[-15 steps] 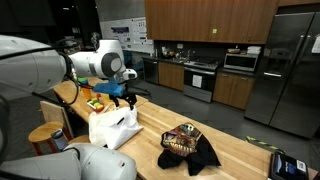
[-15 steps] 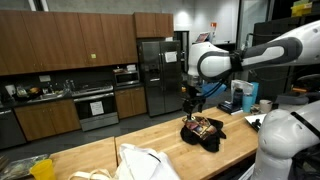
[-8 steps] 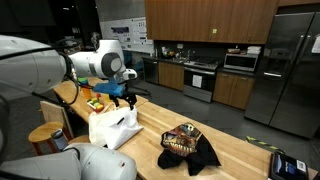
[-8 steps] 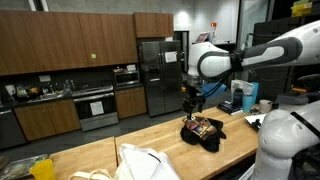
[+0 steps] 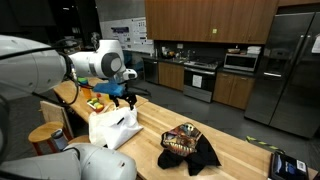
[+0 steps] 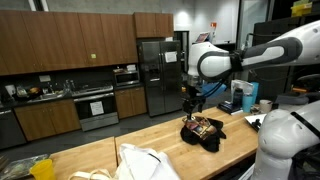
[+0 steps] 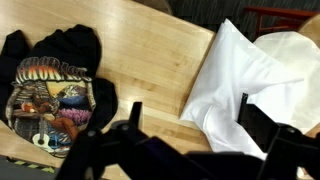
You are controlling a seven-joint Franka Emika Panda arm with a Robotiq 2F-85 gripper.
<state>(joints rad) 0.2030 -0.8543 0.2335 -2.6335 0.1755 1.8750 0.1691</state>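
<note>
The pincer [image 7: 188,128] hangs above the wooden counter [image 7: 150,55] with its jaws spread as wide as they go and nothing between them. In the wrist view its two dark fingers [image 7: 133,115] frame bare wood and the edge of some fabric. Just below it and slightly to one side lies a white cloth [image 7: 245,70], crumpled and folded over itself, its near edge under one finger but not touched. Off to the pincer's other side, a little farther, a black printed shirt [image 7: 55,90] lies bunched on the same counter, with a strip of wood between it and the white cloth. Nothing has shifted over the last second: arm, cloth and shirt all sit where they were, so no grasp is begun and both fabrics lie untouched. Well beyond the pincer, in an exterior view, stand the brown cabinets [image 5: 200,20] and the steel refrigerator [image 5: 290,70].
</note>
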